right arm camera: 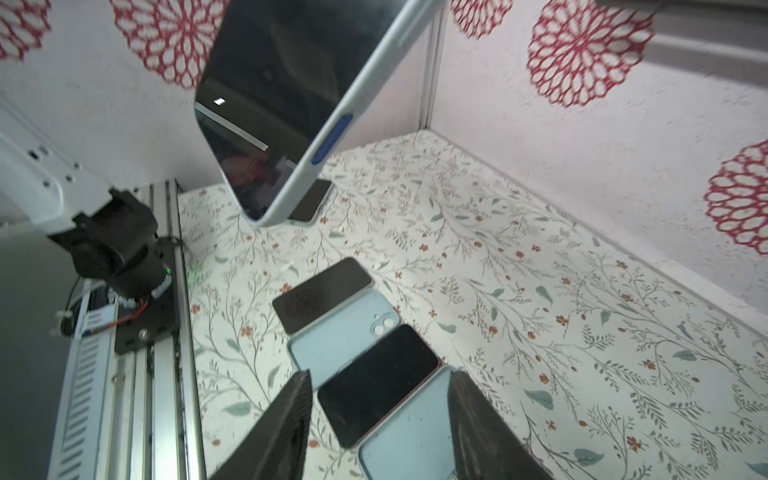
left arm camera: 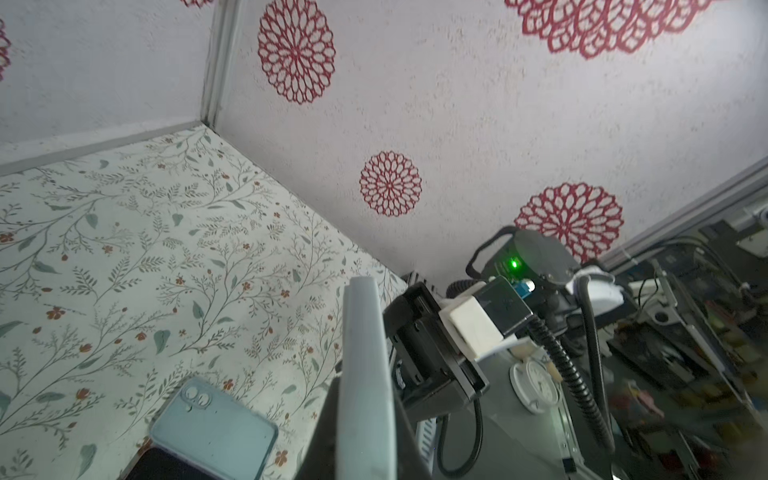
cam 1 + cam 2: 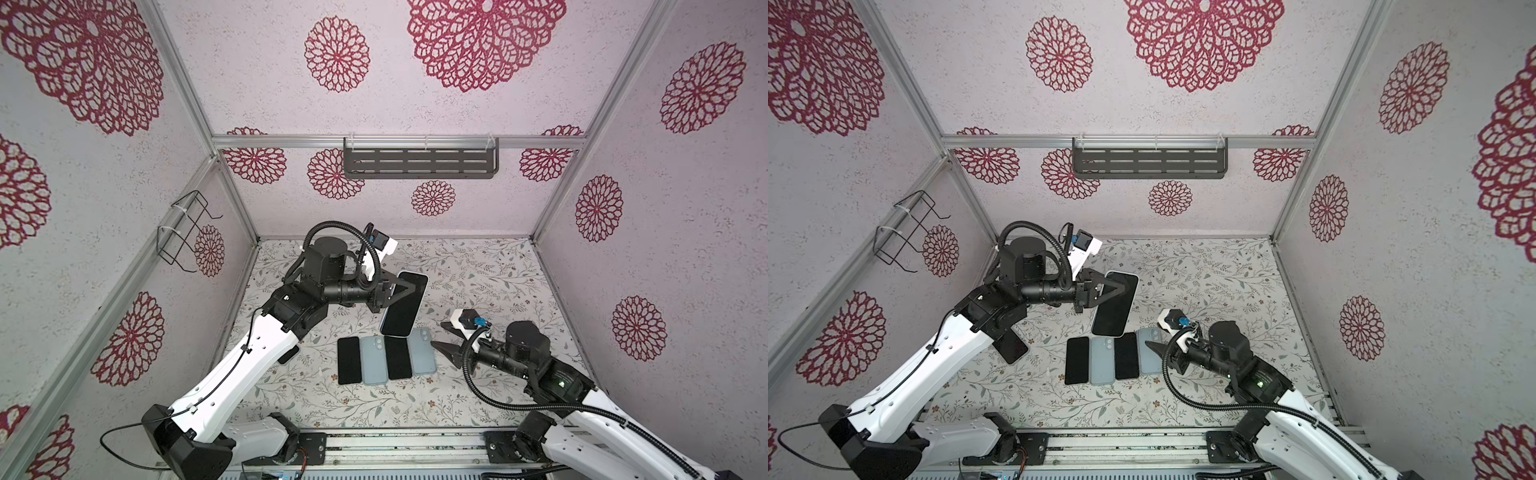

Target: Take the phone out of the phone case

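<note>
Blue case: wrapping phone, long axis running 1-to-7 o'clock.
Left hand: clamping it aloft.
Right hand: hovering half-open, empty, at its 4 o'clock.

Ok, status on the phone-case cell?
Left end effector shut on cased phone, lifted off table. Right end effector open, apart from it, by the row of phones and cases. Phone still in case; nothing between the two.

No legible text, label, brand, number or sign anywhere, not even on the phone case
</note>
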### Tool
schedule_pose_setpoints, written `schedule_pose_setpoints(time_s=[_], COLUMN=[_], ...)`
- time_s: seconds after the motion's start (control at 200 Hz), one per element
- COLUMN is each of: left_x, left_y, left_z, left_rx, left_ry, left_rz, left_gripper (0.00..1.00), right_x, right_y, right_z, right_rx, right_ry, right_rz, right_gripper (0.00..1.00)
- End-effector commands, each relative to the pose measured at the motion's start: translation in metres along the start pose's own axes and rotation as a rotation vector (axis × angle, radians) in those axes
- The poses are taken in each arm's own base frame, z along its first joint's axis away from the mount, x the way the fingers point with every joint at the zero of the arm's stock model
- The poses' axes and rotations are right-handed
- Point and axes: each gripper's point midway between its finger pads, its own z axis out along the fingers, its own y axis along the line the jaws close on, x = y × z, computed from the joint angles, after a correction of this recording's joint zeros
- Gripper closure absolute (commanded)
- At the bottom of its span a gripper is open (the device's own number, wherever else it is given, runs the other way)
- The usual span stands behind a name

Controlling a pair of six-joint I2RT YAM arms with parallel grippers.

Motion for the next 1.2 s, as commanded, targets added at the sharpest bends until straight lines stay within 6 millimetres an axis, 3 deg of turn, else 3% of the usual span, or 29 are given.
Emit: schedule_pose_setpoints(time_s=[0.0, 0.155, 0.325, 0.55, 1.196], left_x=[-0.003, 0.003, 0.002, 0.006, 0.011], left_y=[-0.026, -0.027, -0.036, -0.042, -0.046], left_z=[-0.005, -0.001, -0.003, 0.000, 0.006], left_rx=[0.114, 0.156, 0.193, 0.224, 0.241], left_ry=[0.003, -0.003, -0.056, -0.054, -0.079], left_rz=[0.159, 0.161, 0.187, 0.216, 0.266], left_gripper=[1.00, 1.00, 1.00, 1.00, 1.00], right_x=[-0.011, -0.023, -0.022, -0.034, -0.043], right_y=[0.019, 0.030, 0.039, 0.047, 0.045], right_z=[-0.004, -0.006, 0.003, 0.006, 0.016], right_rx=[-0.114, -0.184, -0.261, -0.325, -0.348], right_ry=[0.001, -0.037, -0.029, -0.065, -0.062], right_rz=[-0.120, -0.174, -0.172, -0.180, -0.182], right_gripper=[0.48, 0.50, 0.52, 0.52, 0.62])
